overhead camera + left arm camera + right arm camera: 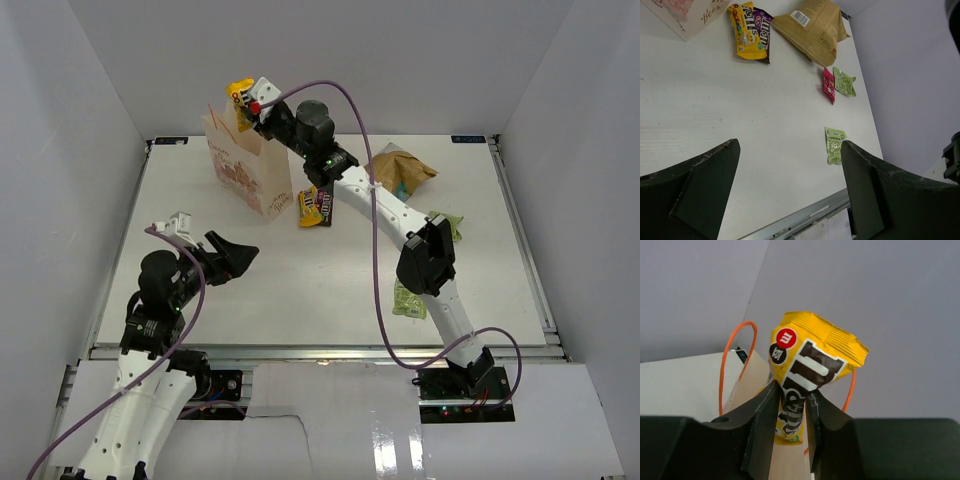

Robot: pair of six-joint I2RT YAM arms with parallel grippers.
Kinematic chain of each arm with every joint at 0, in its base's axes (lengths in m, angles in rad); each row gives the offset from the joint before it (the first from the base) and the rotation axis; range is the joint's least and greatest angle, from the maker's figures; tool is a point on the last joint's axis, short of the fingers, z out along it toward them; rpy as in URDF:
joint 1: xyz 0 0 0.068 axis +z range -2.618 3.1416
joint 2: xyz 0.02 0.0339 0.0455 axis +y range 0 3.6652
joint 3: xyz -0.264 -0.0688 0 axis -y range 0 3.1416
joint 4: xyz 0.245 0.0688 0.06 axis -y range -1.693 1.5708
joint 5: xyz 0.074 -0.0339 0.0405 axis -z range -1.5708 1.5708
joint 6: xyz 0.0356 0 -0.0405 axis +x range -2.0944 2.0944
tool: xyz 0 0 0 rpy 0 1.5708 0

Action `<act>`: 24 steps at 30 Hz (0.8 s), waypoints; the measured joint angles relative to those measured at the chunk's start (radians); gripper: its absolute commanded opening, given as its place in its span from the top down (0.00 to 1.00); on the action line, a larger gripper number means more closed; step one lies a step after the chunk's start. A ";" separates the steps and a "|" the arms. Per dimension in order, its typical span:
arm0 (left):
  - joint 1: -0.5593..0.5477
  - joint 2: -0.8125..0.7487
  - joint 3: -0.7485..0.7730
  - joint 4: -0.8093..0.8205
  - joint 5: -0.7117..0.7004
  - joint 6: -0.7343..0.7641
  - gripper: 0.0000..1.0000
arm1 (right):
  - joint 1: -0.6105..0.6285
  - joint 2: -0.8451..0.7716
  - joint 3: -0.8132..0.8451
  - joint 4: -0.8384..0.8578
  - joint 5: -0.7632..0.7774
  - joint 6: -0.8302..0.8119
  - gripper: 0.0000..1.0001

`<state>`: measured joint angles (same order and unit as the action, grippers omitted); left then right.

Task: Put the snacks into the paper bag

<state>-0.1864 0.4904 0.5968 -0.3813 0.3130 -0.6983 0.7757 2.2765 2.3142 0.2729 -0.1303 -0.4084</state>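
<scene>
Yellow and crinkly, a candy packet (810, 350) hangs over the open mouth of the paper bag (245, 170), pinched low on its body by the right end effector (792, 390), whose jaws stand narrow around it. Light, limp and slick by the look of it, the packet likely wants a grip across its flat middle rather than on a sealed edge, which could slide free. The left end effector (790, 144) hovers wide and empty above the surface (740, 125), where the chip bag (812, 30), puffed and probably crushable, lies among smaller packets (747, 30).
</scene>
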 measured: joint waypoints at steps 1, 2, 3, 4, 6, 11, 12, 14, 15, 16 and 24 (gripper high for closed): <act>0.000 0.003 0.000 0.000 0.003 -0.005 0.08 | 0.000 0.016 -0.004 0.017 0.007 -0.008 0.63; 0.000 0.006 0.000 0.001 0.007 -0.011 0.08 | 0.000 0.029 -0.008 0.030 0.016 -0.018 0.59; 0.000 0.010 -0.001 0.002 0.010 -0.014 0.08 | 0.000 0.037 -0.016 0.042 0.024 -0.025 0.55; 0.000 0.016 -0.001 0.003 0.014 -0.021 0.08 | -0.001 0.040 -0.033 0.050 0.035 -0.034 0.49; 0.000 0.032 -0.002 0.008 0.022 -0.030 0.08 | -0.001 0.040 -0.050 0.067 0.054 -0.045 0.39; 0.000 0.095 -0.010 0.049 0.049 -0.061 0.14 | -0.004 0.018 -0.101 0.111 0.071 -0.045 0.29; 0.000 0.113 -0.016 0.062 0.056 -0.069 0.15 | -0.005 0.006 -0.116 0.110 0.071 -0.042 0.28; -0.001 0.153 -0.019 0.081 0.067 -0.078 0.16 | -0.010 -0.024 -0.150 0.096 0.066 -0.030 0.23; -0.004 0.184 -0.019 0.093 0.070 -0.083 0.16 | -0.013 -0.046 -0.167 0.079 0.056 -0.016 0.14; -0.010 0.212 -0.018 0.105 0.069 -0.087 0.16 | -0.016 -0.067 -0.175 0.051 0.037 -0.001 0.09; -0.231 0.582 0.117 0.135 -0.072 -0.074 0.21 | -0.198 -0.451 -0.431 -0.276 -0.378 0.067 0.10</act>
<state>-0.4175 1.0721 0.7139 -0.2459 0.2409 -0.7727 0.5781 1.8252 1.8835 -0.0029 -0.5083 -0.3416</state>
